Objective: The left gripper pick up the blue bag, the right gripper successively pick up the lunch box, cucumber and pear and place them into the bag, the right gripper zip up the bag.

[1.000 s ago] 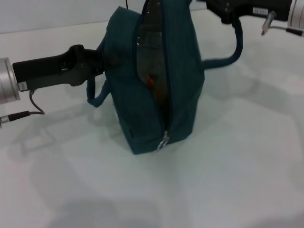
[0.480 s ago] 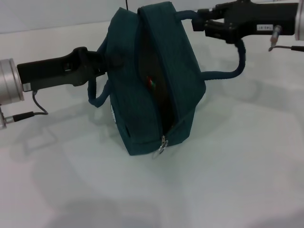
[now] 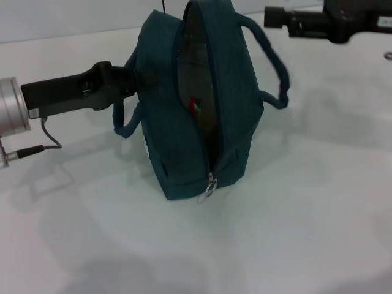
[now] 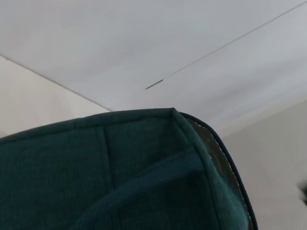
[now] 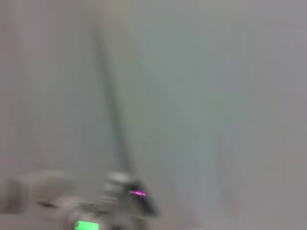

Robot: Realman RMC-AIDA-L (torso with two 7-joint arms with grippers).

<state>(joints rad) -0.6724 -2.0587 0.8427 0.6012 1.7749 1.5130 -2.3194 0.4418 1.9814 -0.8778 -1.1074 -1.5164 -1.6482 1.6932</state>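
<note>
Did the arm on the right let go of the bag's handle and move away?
Yes. The right gripper has pulled back toward the robot's right, away from the blue bag. The handle it held earlier now droops free beside the bag.

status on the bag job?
Left hand at the blue bag, holding its side. Right hand clear, off the strap. Zipper pull at bottom, bag unzipped.

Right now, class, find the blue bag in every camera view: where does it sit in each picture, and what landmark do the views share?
Head view: the blue bag stands upper centre, unzipped.
Left wrist view: its top corner fills the lower part.
Right wrist view: not in it.
Shared landmark: the bag's zipper edge.
</note>
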